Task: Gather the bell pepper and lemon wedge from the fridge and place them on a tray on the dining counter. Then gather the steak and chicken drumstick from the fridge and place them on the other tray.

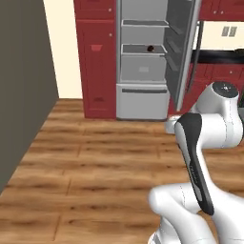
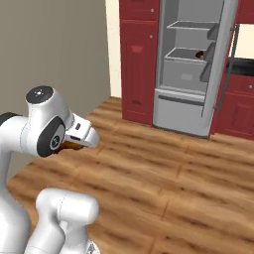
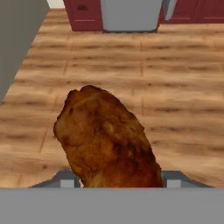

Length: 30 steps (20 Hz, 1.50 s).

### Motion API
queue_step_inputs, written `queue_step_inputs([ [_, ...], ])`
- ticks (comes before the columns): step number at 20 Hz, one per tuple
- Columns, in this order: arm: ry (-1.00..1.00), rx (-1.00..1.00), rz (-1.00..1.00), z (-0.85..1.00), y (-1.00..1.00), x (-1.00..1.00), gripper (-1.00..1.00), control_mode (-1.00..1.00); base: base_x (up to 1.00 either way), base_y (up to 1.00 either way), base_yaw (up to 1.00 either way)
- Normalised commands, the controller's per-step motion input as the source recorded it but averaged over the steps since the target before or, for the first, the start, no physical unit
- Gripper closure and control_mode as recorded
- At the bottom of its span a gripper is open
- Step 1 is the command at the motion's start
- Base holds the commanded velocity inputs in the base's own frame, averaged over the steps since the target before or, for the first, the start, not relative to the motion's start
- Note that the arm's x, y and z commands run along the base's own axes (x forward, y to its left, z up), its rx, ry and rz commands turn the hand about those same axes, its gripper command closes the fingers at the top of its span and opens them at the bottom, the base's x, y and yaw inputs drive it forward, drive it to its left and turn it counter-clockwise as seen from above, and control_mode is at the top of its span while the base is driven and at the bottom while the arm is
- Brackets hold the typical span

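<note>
**Drumstick gripped over the wooden floor, fridge standing open beyond**

Browned and rough-skinned, the chicken drumstick (image 3: 105, 140) is seen closest in the hand view, where it rises between the two fingers (image 3: 65, 180) whose grey tips show at either side of its base. It is held by them, clamped on its lower part, with its rounded end pointing away from the hand. In the right base view a small brown patch of the same drumstick (image 2: 73, 145) is seen just under the white hand, tucked close to the arm's dark joint.

Beneath the held piece, the wooden floor (image 1: 95, 162) is spread out in warm brown planks. A grey wall (image 1: 21, 81) is seen along the left side in the left base view, and again behind the arm in the right base view.

Well apart from the hand, at the far side of the floor, the fridge (image 1: 143, 90) stands with its door (image 1: 183, 52) swung open to the right. Grey shelves and a drawer are visible inside. On the middle shelf a small dark item (image 1: 150, 48) is resting; it is too small for its kind to be told. The same dark item (image 2: 200, 54) shows in the right base view, partly behind the door's edge.

Red cabinets (image 1: 97, 62) stand just beside the fridge on its left, and more red fronts are seen to its right, beneath a dark bench top (image 2: 240, 67)
</note>
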Motion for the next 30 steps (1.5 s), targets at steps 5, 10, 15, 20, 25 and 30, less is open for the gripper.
queue_step_inputs([
  [5, 0.0, 0.0, 0.0, 0.0, 0.0, 0.0, 1.0, 1.0, -1.0, 0.0, 0.0],
  [10, 0.0, 0.0, 0.0, 0.0, 0.0, 0.0, 1.0, 1.0, -1.0, 0.0, 0.0],
  [15, 0.0, 0.0, 0.0, 0.0, 0.0, 0.0, 1.0, 1.0, -1.0, -0.01, 0.0],
  [20, 0.0, 0.0, 0.0, 0.0, 0.0, 0.0, 1.0, 1.0, -1.0, -0.35, 0.0],
  [25, 0.0, 0.0, 0.0, 0.0, 0.0, 0.0, 1.0, 1.0, -1.0, -0.56, 0.0],
  [30, 0.0, 0.0, 0.0, 0.0, 0.0, 0.0, 1.0, 1.0, -1.0, -0.56, 0.0],
])
